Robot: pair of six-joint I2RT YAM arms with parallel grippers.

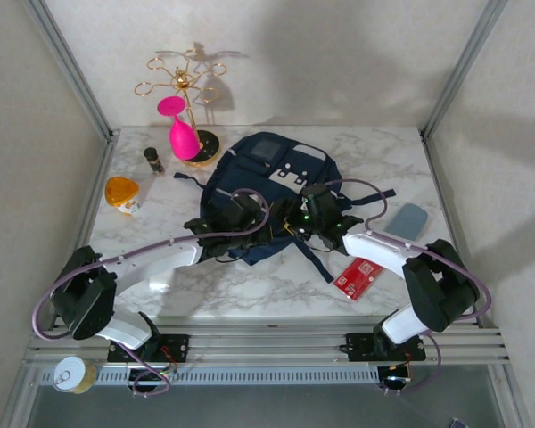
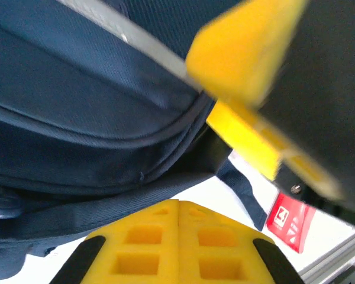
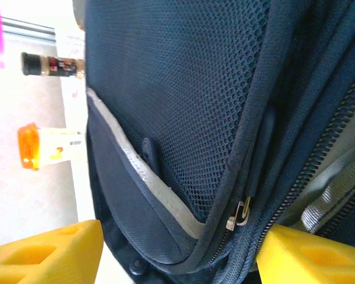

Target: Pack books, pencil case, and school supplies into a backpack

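Nearest the arms, the small flat red rectangular packet (image 1: 358,278) is lying on the marble bench (image 1: 241,290), seemingly waiting its turn. Slightly beyond, to the right, the small rounded grey-blue pouch (image 1: 408,220) is sitting apart from it. The left fingers (image 2: 148,248) are pressing fully together at the edge of the large navy blue fabric backpack (image 1: 267,178), probably steadying it, though I cannot tell if they are pinching cloth. The right fingers (image 3: 47,254) are standing wide apart astride the zip seam, gripping nothing. The backpack is lying pockets-up mid-bench, its long axis running near to far and its zip end pointing toward the arms.
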